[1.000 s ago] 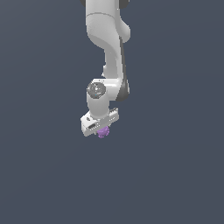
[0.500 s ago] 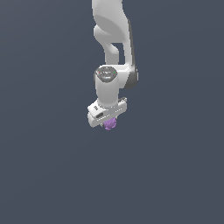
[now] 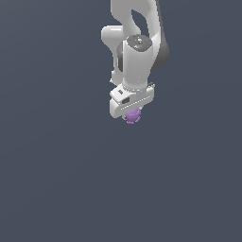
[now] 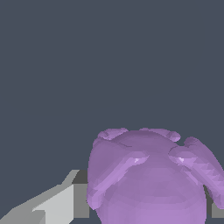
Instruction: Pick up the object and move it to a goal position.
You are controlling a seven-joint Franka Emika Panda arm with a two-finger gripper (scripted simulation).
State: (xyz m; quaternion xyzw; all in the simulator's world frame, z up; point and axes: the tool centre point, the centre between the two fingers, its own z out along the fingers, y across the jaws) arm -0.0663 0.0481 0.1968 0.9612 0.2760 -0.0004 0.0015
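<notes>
The object [image 3: 133, 116] is a small light-purple knobbly lump that pokes out just under the white hand of the arm in the exterior view. My gripper [image 3: 132, 115] is shut on it, and the hand hides most of the fingers. In the wrist view the object [image 4: 148, 175] fills much of the picture, close to the camera, with a grey finger [image 4: 65, 203] on each side of it, the right one mostly hidden. The lump hangs in mid-air over the plain dark grey ground.
The white arm [image 3: 137, 52] comes down from the upper edge of the exterior view. Around it there is only a flat, uniform dark grey surface [image 3: 56, 179].
The arm has carried the object upward and toward the exterior view's right, with the grip unchanged. The wrist has also turned somewhat.
</notes>
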